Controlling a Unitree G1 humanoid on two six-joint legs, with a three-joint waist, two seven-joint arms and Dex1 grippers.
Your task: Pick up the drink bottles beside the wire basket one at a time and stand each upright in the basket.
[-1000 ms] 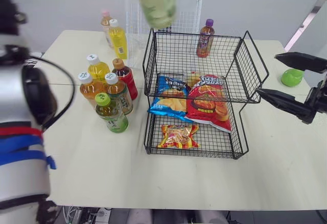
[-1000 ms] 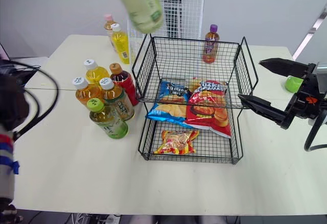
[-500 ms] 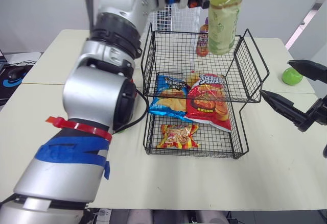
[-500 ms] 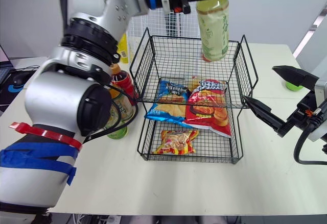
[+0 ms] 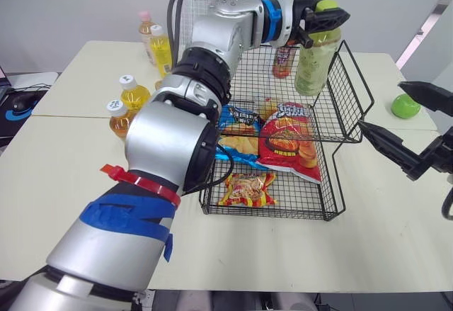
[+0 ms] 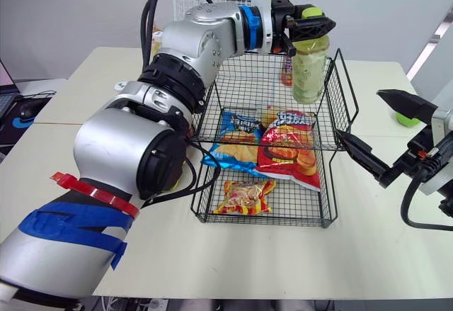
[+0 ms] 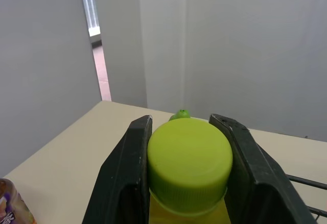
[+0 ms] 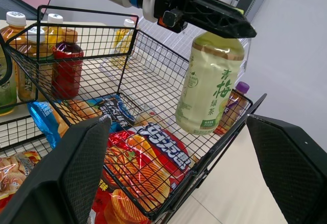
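The pale counter [image 5: 60, 173] carries a two-tier wire basket [image 5: 352, 91], bottles [image 5: 133, 95] beside it, and a green object [image 5: 405, 105].

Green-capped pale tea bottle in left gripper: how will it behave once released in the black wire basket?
The tea bottle looks full, probably heavy. Pinched at its cap by the left gripper, it may swing. Tall and narrow, likely tippy on the wire basket mesh.

- left gripper [image 6: 316, 25] clamps the cap of the green tea bottle [image 6: 308, 70], near upright inside the wire basket [image 6: 244, 84] top tier
- right gripper [image 6: 360, 114] spread wide beside the basket
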